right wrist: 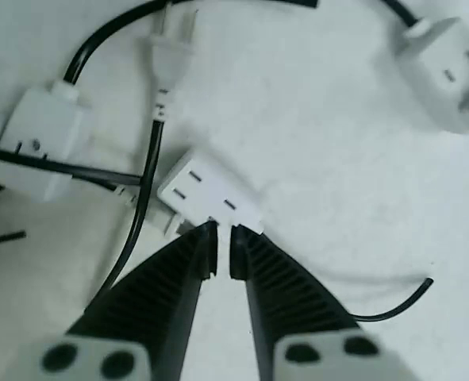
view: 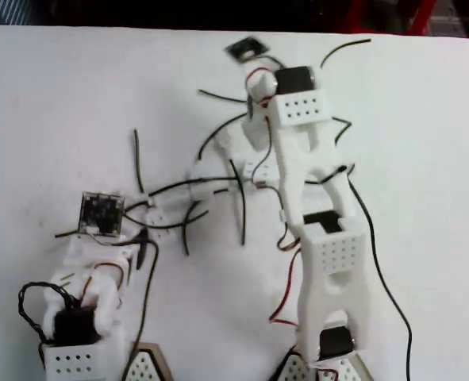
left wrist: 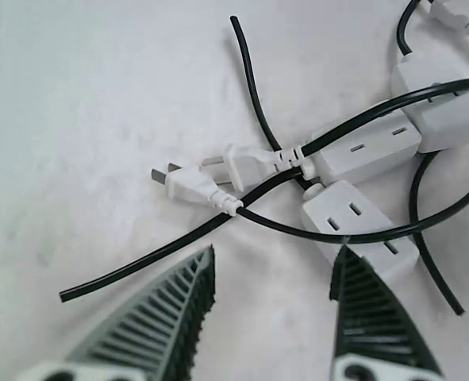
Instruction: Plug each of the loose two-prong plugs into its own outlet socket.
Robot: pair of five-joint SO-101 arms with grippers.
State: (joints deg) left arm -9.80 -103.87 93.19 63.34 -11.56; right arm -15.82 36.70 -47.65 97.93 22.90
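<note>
A matte white tabletop spreads from near to far under even light, and past its far edge runs a dark strip, with red shapes at the far right.

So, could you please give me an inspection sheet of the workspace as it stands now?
Surface: white tabletop, flat.
Job's things: white two-prong plugs lie loose and unplugged beside white plastic outlet sockets.
Clutter: nothing seen.
End effectors: left end effector is open, over the table just short of the plugs. Right end effector is shut, its tips at the edge of one socket; whether it grips it is unclear.
Cables: black cords cross one another among the sockets.
Surroundings: dark strip beyond the table's far edge.
</note>
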